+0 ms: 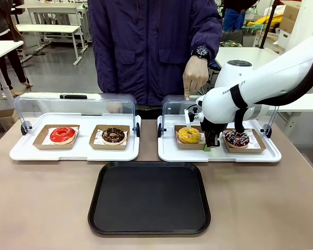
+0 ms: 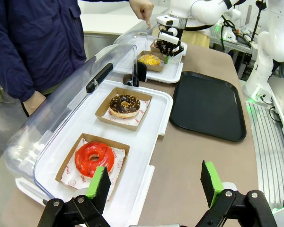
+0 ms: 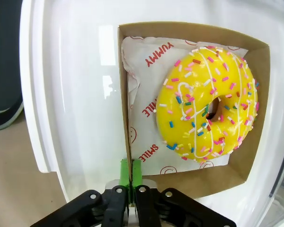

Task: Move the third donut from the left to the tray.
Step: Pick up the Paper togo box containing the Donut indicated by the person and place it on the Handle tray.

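The yellow donut (image 3: 206,111) sits in its holder (image 3: 180,30) on the right white tray (image 1: 219,155), beyond the black tray (image 1: 148,198). The right gripper (image 3: 131,176) pinches the holder's side wall, just beside the donut. The left gripper (image 2: 155,172) hangs spread apart.

print | paper liner (image 3: 144,113) under yellow donut (image 3: 208,106) — red "YUMMY", "SMILE"
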Action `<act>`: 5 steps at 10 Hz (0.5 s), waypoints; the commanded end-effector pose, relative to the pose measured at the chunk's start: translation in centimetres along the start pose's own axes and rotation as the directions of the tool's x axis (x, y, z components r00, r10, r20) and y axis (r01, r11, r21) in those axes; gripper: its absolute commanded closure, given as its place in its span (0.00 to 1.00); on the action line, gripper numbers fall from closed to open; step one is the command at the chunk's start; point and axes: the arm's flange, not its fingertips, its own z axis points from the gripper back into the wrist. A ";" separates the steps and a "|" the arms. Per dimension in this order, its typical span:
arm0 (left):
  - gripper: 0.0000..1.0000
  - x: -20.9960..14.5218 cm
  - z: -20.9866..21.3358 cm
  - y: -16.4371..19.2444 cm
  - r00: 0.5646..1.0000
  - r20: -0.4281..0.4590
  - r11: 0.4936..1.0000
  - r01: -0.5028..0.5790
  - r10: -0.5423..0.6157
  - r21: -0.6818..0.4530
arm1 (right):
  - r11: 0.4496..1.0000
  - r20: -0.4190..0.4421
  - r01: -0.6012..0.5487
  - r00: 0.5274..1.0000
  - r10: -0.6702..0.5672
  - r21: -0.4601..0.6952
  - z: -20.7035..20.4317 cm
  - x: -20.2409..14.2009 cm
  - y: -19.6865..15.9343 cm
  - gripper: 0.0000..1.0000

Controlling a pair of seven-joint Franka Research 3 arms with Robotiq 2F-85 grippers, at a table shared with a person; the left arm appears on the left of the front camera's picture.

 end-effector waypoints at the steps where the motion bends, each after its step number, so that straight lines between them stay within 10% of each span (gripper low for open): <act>1: 0.00 0.2 0.0 -0.1 1.000 0.002 1.000 0.008 -0.008 0.000 | 1.000 -0.017 -0.014 1.000 0.014 -0.001 -0.5 -0.3 -0.1 1.00; 5: 0.00 0.2 0.0 -0.1 1.000 0.002 1.000 0.008 -0.008 0.000 | 1.000 0.000 0.000 1.000 0.000 0.000 0.0 0.0 0.0 1.00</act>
